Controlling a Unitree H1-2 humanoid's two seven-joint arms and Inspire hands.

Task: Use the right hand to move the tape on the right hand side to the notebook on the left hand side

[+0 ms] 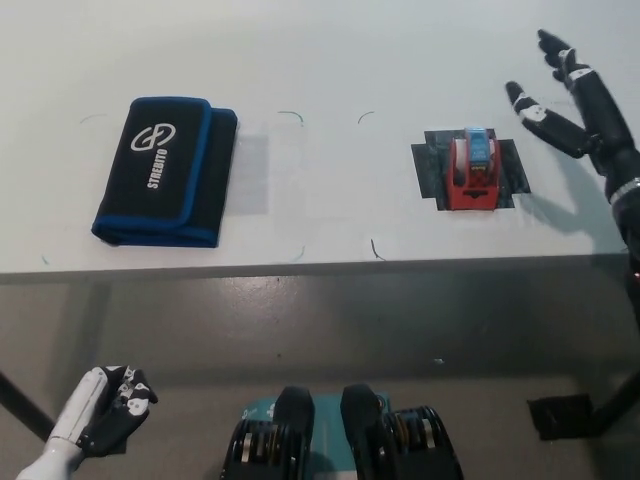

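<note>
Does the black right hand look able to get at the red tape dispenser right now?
Probably yes: the open right hand hovers just beyond the tape dispenser, with only bare table between them.

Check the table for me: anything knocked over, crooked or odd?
Nothing stands out. The red tape dispenser sits upright on its dark mat, the black-and-blue notebook lies flat, and the right hand hovers open beside the tape.
</note>
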